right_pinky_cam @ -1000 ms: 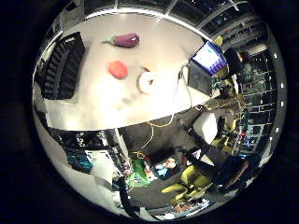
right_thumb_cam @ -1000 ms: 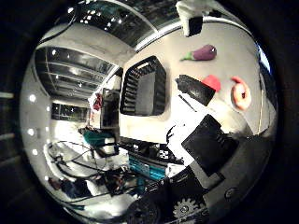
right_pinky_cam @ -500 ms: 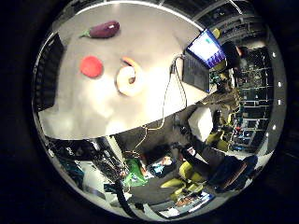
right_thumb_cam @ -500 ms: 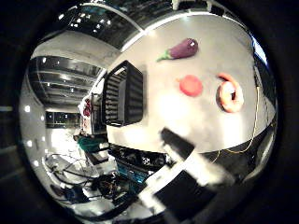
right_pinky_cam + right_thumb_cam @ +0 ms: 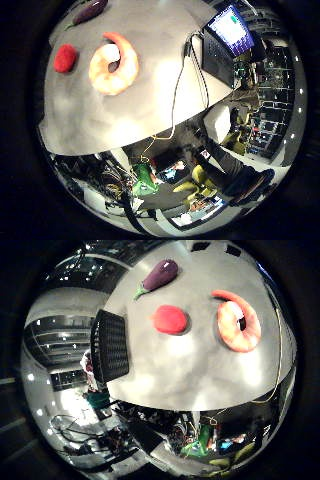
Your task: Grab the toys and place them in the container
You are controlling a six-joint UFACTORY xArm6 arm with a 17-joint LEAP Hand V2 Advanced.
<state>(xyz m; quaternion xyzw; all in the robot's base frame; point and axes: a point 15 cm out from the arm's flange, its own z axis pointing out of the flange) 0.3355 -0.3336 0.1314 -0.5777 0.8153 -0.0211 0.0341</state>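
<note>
Lying on grey table point(image 5: 200, 375): shrimp toy point(image 5: 239, 325), red toy point(image 5: 170, 320), eggplant toy point(image 5: 160, 276), black basket point(image 5: 110, 346)

Shiny table point(image 5: 200, 375); fuzzy red toy point(image 5: 170, 320).

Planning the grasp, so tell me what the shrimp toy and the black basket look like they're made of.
Shrimp toy: probably soft plush or foam, with a matte, rounded, puffy body. Black basket: likely rigid plastic, its wall a regular grid of small openings. Neither is certain.
</note>
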